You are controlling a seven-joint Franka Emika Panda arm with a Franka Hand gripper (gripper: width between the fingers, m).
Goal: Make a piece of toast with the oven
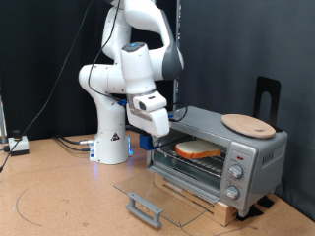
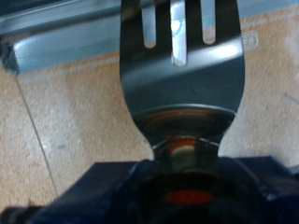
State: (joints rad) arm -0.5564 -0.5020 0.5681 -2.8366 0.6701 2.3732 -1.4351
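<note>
The silver-grey oven (image 1: 258,155) stands at the exterior view's right with its glass door (image 1: 169,197) folded down flat. The piece of toast (image 1: 197,149), pale with an orange-brown crust, lies on the wire rack inside. My gripper (image 1: 157,124) hangs just off the oven's open front, towards the exterior view's left and slightly above the rack. In the wrist view the gripper (image 2: 187,177) is shut on the handle of a dark slotted spatula (image 2: 182,75). The blade points at the oven's metal edge (image 2: 65,42).
A round wooden plate (image 1: 248,124) lies on top of the oven. A black stand (image 1: 268,93) rises behind it. The door handle (image 1: 146,208) juts out near the table's front. Cables and a small white box (image 1: 18,146) lie at the exterior view's left.
</note>
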